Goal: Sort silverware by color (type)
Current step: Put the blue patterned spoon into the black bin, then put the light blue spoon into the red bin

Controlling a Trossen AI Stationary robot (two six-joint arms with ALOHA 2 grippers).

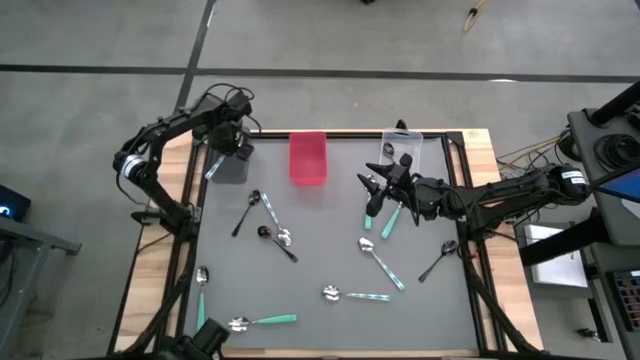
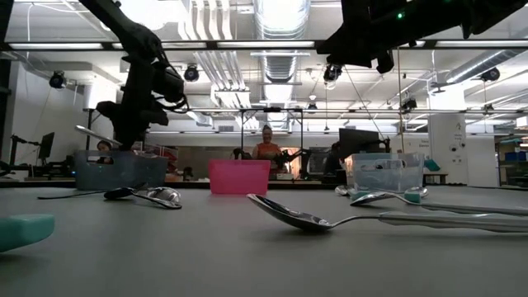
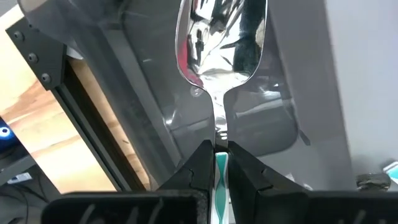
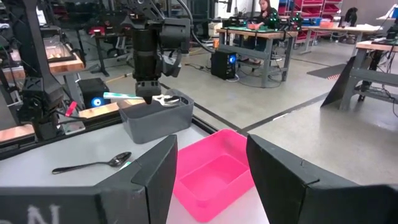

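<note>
My left gripper (image 1: 228, 152) hangs at the far left over the grey bin (image 1: 232, 168), shut on a silver spoon with a teal handle (image 4: 134, 97). My right gripper (image 1: 372, 186) waits open and level in mid-table, pointing at the pink bin (image 1: 308, 158), with nothing between its fingers. Two teal-handled spoons (image 1: 388, 218) lie flat on the mat just under it. Several more spoons lie flat on the grey mat, among them a black one (image 1: 245, 212), a teal-handled one (image 1: 262, 321) and a pale-handled one (image 1: 355, 294). The clear bin (image 1: 403, 150) holds a silver spoon. My left gripper pinches the spoon's teal handle (image 3: 221, 167) between its two fingers, close to where it joins the metal neck. The fingers (image 3: 198, 169) come from above, pointing down, across the spoon. The spoon is held roughly level above the grey bin's opening, its bowl (image 3: 221, 40) over the bin.
The three bins stand in a row along the mat's far edge. A dark frame and wooden boards (image 1: 180, 170) border the mat. A black spoon (image 4: 93, 165) lies near the grey bin. People work at benches in the room beyond the table.
</note>
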